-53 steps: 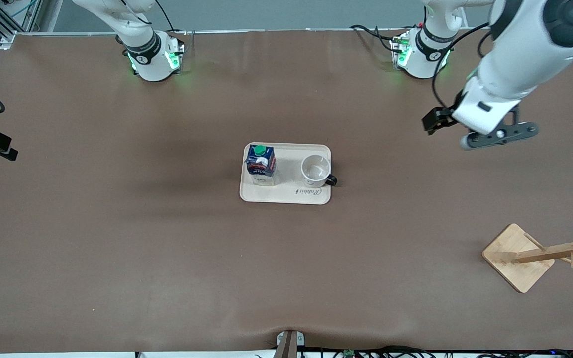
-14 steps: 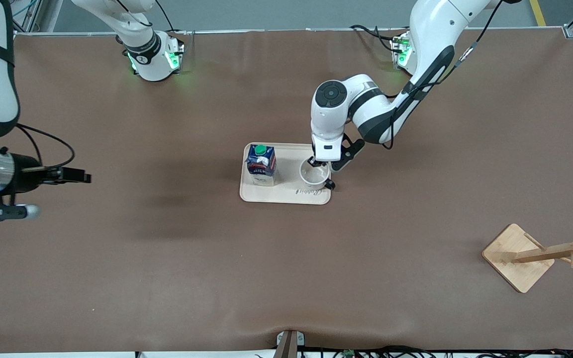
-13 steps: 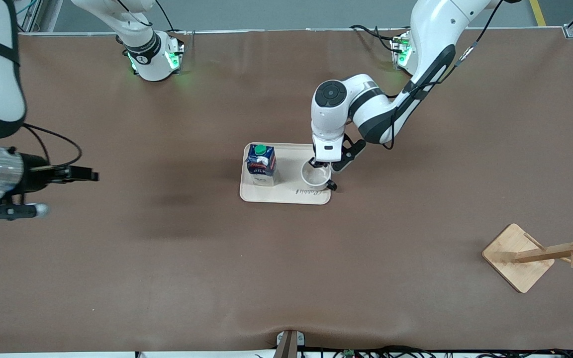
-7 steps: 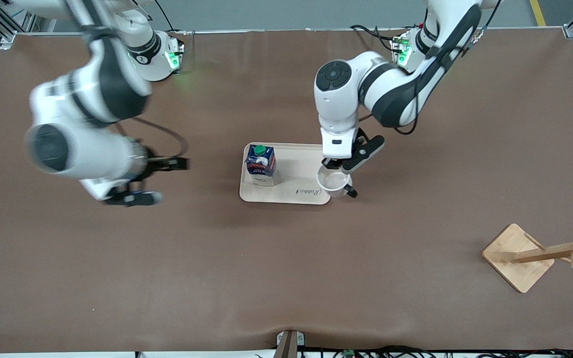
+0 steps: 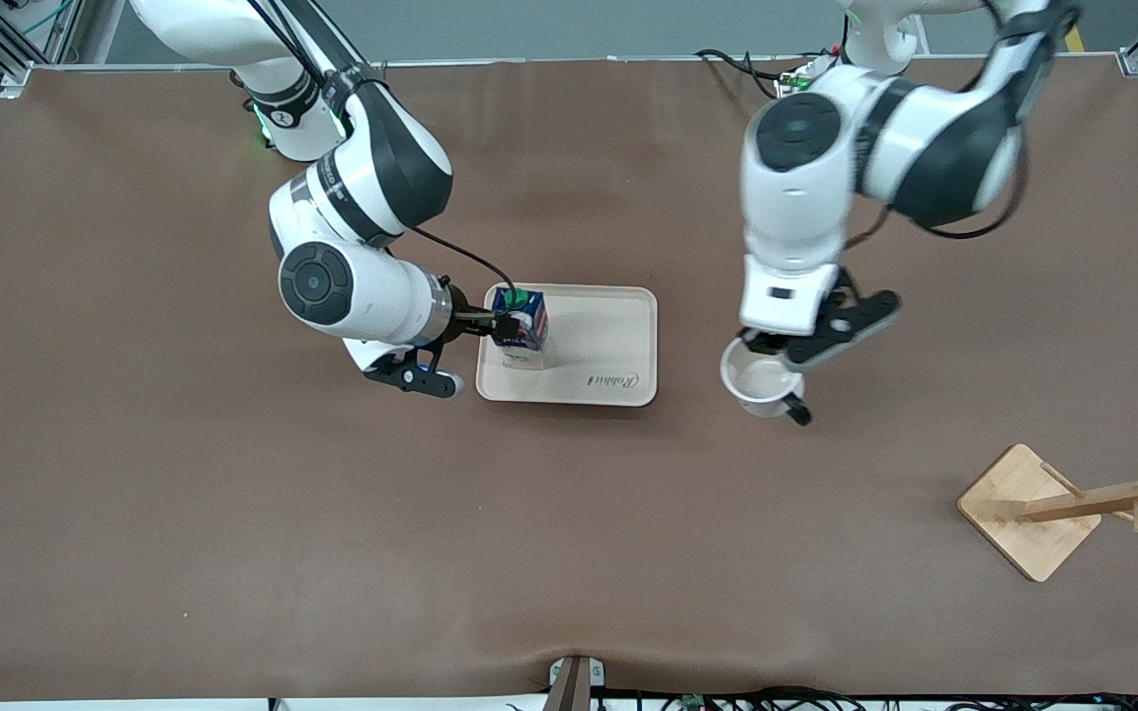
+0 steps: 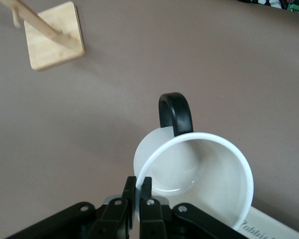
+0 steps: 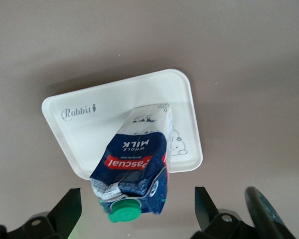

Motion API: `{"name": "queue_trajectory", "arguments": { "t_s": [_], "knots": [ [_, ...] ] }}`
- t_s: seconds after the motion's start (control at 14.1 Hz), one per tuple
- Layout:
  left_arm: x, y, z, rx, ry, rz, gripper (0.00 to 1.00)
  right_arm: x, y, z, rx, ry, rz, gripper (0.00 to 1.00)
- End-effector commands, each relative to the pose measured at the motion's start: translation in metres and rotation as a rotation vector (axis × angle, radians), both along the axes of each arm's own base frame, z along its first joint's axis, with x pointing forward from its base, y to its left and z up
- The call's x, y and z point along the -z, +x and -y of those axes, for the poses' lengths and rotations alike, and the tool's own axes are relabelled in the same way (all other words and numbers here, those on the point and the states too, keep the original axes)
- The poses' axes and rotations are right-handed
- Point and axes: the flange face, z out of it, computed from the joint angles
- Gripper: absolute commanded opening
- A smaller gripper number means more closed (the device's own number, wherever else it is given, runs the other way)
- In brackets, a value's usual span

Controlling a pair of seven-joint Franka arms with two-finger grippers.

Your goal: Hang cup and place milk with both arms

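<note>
The white cup with its black handle hangs in my left gripper, up over the bare table between the tray and the rack. In the left wrist view the fingers are shut on the cup's rim, and the handle points away from them. The dark blue milk carton with a green cap stands on the cream tray. My right gripper is at the carton, open. In the right wrist view its fingers stand apart on either side of the carton.
A wooden cup rack with pegs stands near the left arm's end, nearer to the front camera than the tray. It also shows in the left wrist view. The tray holds only the carton.
My left gripper has lifted the cup off the tray and carried it toward the left arm's end. My right arm has swung in from the table's end to the milk carton.
</note>
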Motion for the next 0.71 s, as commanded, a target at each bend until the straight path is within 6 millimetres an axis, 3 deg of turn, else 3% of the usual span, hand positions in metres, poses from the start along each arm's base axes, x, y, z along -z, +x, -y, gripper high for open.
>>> {"name": "queue_trajectory", "arguments": {
  "t_s": [0.0,0.21,0.42,0.49,0.57,0.64],
  "knots": [
    [-0.036,0.013,-0.059,0.119,0.006,-0.026,0.00,-0.001,-0.012,-0.023,0.026,0.004,-0.019,1.00],
    [-0.049,0.035,-0.123,0.218,0.012,-0.057,0.00,0.028,-0.034,-0.057,-0.045,-0.081,0.026,1.00],
    [-0.069,0.057,-0.176,0.317,-0.023,-0.058,0.00,0.046,-0.040,-0.057,-0.069,-0.165,0.043,1.00],
    [-0.072,0.062,-0.191,0.350,-0.030,-0.061,0.00,0.059,-0.050,-0.062,-0.088,-0.181,0.045,1.00],
    [-0.073,0.065,-0.212,0.382,-0.023,-0.069,0.00,0.068,-0.055,-0.066,-0.070,-0.173,0.069,0.94],
    [-0.070,0.069,-0.231,0.417,-0.017,-0.085,0.00,0.074,-0.055,-0.065,-0.052,-0.169,0.083,0.39]
  ]
}}
